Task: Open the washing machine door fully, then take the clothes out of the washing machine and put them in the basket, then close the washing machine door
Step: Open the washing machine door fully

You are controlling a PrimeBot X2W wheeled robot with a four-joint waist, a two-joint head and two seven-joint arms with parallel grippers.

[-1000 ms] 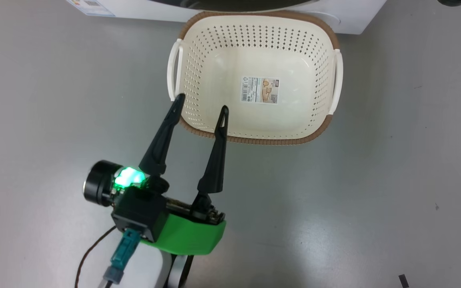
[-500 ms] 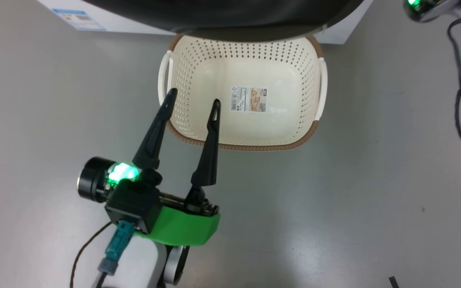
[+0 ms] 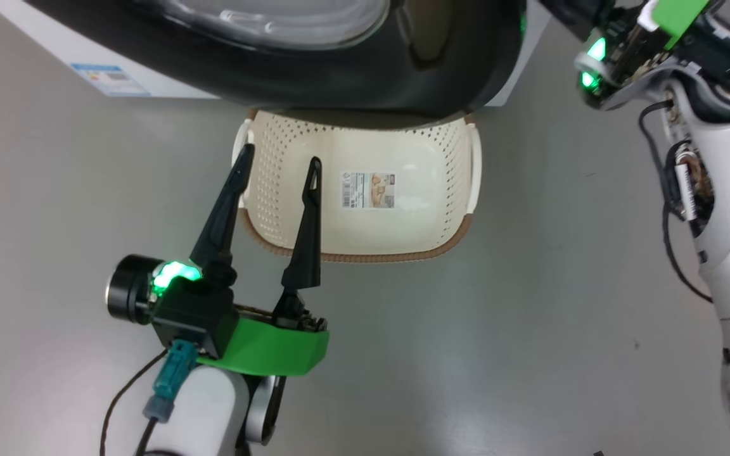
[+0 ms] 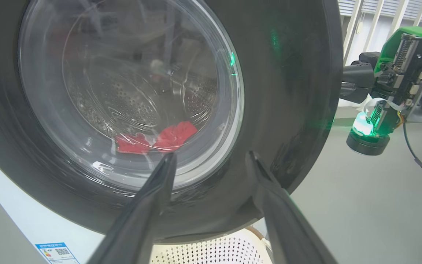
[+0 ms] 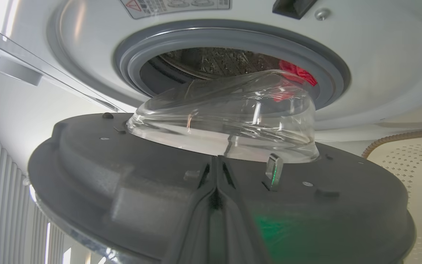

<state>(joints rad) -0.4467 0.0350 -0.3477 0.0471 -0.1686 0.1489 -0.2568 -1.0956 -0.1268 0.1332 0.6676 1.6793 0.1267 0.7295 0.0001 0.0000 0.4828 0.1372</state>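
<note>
The large round washing machine door, a glossy black rim around a bulging clear glass bowl, stands partly swung out from the big white front-loading washing machine. Bright red fabric clothes lie in its steel drum. The door overhangs the far side of the small cream perforated plastic basket, where a paper label lies. The right gripper, fingers pressed together, lies along the door's grey inner face. The left gripper, spread wide and empty, hovers over the basket's near left corner, the door between it and the drum.
</note>
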